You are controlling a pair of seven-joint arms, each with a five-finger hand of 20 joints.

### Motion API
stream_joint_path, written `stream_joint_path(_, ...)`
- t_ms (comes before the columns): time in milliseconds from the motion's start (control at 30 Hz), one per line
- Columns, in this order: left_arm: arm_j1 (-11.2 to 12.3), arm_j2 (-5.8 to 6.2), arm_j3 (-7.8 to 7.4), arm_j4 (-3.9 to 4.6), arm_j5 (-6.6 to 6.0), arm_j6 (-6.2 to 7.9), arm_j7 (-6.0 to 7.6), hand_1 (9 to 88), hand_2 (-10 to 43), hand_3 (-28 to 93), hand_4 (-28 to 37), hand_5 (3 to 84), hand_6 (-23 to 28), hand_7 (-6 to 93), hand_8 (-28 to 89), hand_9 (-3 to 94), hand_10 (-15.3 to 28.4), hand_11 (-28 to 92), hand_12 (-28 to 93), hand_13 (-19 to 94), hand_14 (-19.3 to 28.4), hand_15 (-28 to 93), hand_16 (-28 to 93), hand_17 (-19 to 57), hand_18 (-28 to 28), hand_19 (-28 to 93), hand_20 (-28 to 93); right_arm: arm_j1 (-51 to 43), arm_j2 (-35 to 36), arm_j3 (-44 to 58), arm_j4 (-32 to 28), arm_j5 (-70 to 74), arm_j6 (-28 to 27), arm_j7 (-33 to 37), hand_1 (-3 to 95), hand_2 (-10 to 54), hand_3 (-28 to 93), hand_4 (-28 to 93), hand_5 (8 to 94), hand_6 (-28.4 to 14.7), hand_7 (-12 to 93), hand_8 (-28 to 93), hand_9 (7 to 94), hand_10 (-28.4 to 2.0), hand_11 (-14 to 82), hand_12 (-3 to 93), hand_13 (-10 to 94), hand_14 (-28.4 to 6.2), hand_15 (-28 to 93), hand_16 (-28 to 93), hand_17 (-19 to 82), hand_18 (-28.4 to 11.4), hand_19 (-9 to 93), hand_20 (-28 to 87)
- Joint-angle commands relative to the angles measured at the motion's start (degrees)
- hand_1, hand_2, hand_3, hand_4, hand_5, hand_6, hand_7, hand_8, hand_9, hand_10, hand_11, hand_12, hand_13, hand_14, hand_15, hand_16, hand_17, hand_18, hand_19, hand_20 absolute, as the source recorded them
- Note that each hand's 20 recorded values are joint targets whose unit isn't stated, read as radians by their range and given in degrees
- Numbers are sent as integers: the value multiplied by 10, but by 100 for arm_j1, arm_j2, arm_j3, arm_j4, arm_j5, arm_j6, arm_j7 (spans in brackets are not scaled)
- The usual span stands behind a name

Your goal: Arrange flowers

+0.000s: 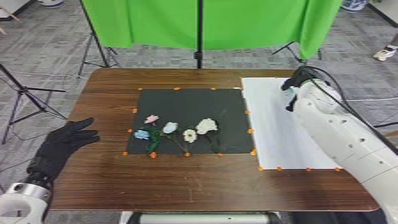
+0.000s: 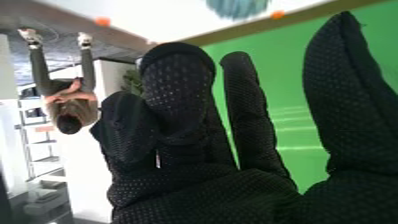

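Head view: flowers (image 1: 206, 126) apart from fingers (image 1: 83, 135)

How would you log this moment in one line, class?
flowers: on black mat; right hand: at far end of white sheet, by bluish object, contact unclear; left hand: open, at left edge of table

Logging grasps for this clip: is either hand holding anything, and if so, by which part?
Nothing is held: the left hand is open and empty, and the right hand, near the bluish object, does not grip it.

Left hand (image 1: 60, 146) open, right arm (image 1: 336, 131) outstretched
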State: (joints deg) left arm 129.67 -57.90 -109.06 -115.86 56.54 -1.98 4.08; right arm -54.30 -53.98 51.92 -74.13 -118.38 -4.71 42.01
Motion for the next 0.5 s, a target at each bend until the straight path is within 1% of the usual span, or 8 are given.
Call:
stream_joint_path(33,6,-61,49,38,35,-68,-55,160,183,661,-283,443,76,46,-42,479,165,162,120,409,206,205,3,92,158,174,184,-125,-259,-229,257,-58,268,-169,397,-95,651,-178,493,7,127,-81,565,-183,110,199,793,-66,657,278,503,-196,931,507)
stream_joint_path(133,-19,-66,66,55,31,-92,-75,160,183,662,-283,443,76,45,-43,480,164,162,120,409,206,205,3,92,158,173,183,-202,-331,-317,362,-167,350,-182,415,-95,660,-188,500,16,142,-89,564,-182,112,197,802,-59,658,279,515,-190,932,512)
stream_joint_path(200,-32,-61,78,60,35,-95,-80,160,183,662,-283,443,76,46,-42,479,165,162,120,409,206,205,2,92,158,173,183,-264,-360,-403,426,-224,526,-175,436,-95,663,-192,514,24,156,-96,564,-182,111,196,810,-54,660,279,524,-186,932,519)
stream_joint_path(233,-35,-58,76,64,29,-101,-82,160,183,661,-283,443,76,46,-42,479,164,162,120,409,206,205,2,92,158,173,184,-300,-378,-437,471,-296,645,-188,448,-95,669,-194,528,25,162,-102,579,-176,118,199,816,-51,659,279,528,-185,932,523)
stream_joint_path(367,-29,-55,66,64,21,-97,-78,160,184,660,-283,443,76,45,-42,480,165,162,120,409,206,205,2,92,158,173,183,-424,-357,-640,592,-368,1689,-239,515,-95,678,-210,611,34,193,-124,662,-143,169,200,840,-36,656,281,551,-175,932,535)
stream_joint_path(400,-21,-62,57,62,22,-95,-76,161,183,661,-283,443,76,45,-42,480,164,162,120,409,206,204,2,92,158,173,183,-428,-344,-673,597,-322,1913,-255,565,-95,633,-211,651,25,204,-49,704,-130,143,253,853,-29,648,287,562,-169,932,539)
stream_joint_path(433,-9,-65,50,56,16,-89,-81,162,183,661,-283,443,76,45,-43,480,164,162,120,409,206,204,2,92,158,173,183,-445,-334,-669,583,-349,2108,-269,613,-95,571,-195,686,17,211,-7,737,-120,109,298,859,-26,645,290,567,-166,932,540)
stream_joint_path(500,-2,-58,38,53,21,-99,-82,162,183,661,-283,443,75,46,-42,480,164,163,120,409,206,204,2,92,158,173,183,-520,-280,-522,398,-409,2325,-307,655,-95,551,-191,748,4,238,42,796,-106,81,359,878,-17,640,299,587,-160,932,547)
